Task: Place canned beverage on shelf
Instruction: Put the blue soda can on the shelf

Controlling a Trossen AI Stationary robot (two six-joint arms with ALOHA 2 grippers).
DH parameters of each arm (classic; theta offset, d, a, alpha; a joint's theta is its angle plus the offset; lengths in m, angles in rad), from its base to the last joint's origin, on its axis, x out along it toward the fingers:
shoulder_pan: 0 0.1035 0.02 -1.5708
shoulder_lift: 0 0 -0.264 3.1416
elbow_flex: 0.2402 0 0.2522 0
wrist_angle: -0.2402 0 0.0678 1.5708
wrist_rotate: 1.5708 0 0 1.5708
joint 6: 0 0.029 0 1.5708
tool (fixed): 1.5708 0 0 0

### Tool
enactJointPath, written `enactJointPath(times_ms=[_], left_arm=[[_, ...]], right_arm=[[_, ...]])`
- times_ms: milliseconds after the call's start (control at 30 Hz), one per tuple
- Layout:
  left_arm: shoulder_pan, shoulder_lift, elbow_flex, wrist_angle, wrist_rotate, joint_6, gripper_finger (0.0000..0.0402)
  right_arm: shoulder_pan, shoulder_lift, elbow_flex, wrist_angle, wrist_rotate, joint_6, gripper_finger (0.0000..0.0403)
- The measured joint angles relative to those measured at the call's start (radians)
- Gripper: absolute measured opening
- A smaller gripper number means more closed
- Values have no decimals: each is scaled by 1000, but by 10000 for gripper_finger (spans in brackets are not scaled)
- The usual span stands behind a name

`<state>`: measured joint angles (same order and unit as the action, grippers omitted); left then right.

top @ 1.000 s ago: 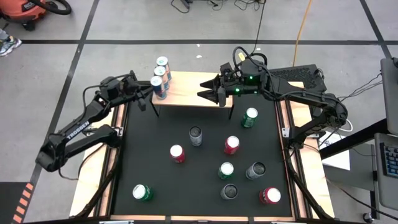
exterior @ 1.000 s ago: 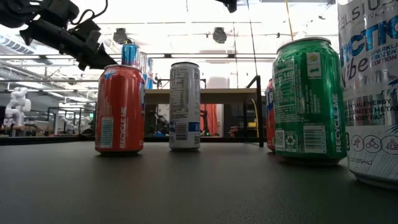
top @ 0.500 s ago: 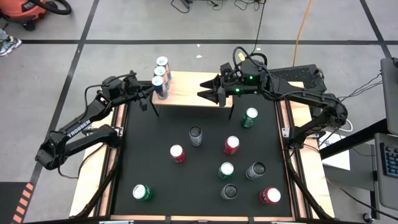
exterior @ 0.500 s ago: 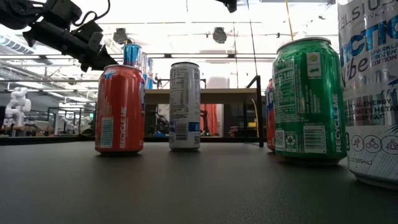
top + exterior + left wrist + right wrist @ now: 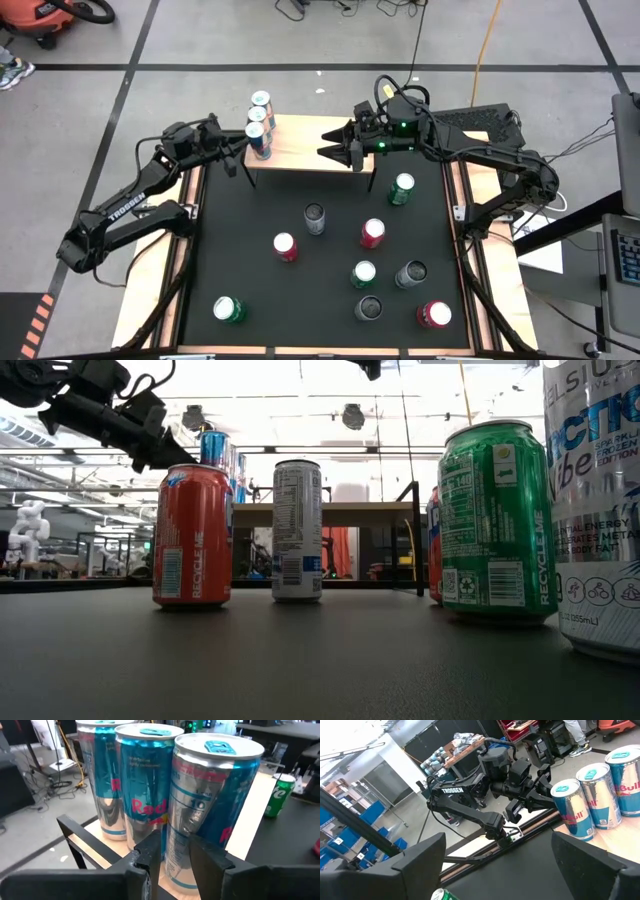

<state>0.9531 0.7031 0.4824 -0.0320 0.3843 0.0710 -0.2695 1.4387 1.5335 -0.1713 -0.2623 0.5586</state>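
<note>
The shelf (image 5: 305,142), a light-wood board on thin black legs, stands at the table's far edge. Three blue-and-silver cans stand upright in a row on its left end (image 5: 259,120). They also show in the left wrist view (image 5: 150,785). My left gripper (image 5: 240,155) is at the nearest of them (image 5: 215,800), from the left, its fingers almost together (image 5: 175,855). My right gripper (image 5: 335,150) hovers open and empty over the shelf's right part. My left gripper has its nearly shut fingertips (image 5: 202,855) against the lower side wall (image 5: 180,837) of the nearest can. It comes about level from the table's left. The can stands upright on the shelf board. The exact point of touch is hidden behind the fingers.
Several loose cans stand on the black tabletop: green (image 5: 402,188), dark (image 5: 315,218), red (image 5: 372,233), red (image 5: 285,246), and more toward the near edge. The shelf's middle (image 5: 300,140) is bare wood.
My left gripper has edged a little toward the table's right against the nearest can on the shelf. That can has slid slightly the same way, staying upright.
</note>
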Motion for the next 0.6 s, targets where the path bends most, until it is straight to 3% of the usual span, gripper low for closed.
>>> enactJointPath(times_ms=[333, 600], left_arm=[[0, -78, 48, -28, -125, -176, 104], [-1, -144, 125, -51, -82, -248, 104]], right_arm=[[0, -3, -1, -49, -2, 6, 341], [0, -27, 29, -91, -1, 21, 341]])
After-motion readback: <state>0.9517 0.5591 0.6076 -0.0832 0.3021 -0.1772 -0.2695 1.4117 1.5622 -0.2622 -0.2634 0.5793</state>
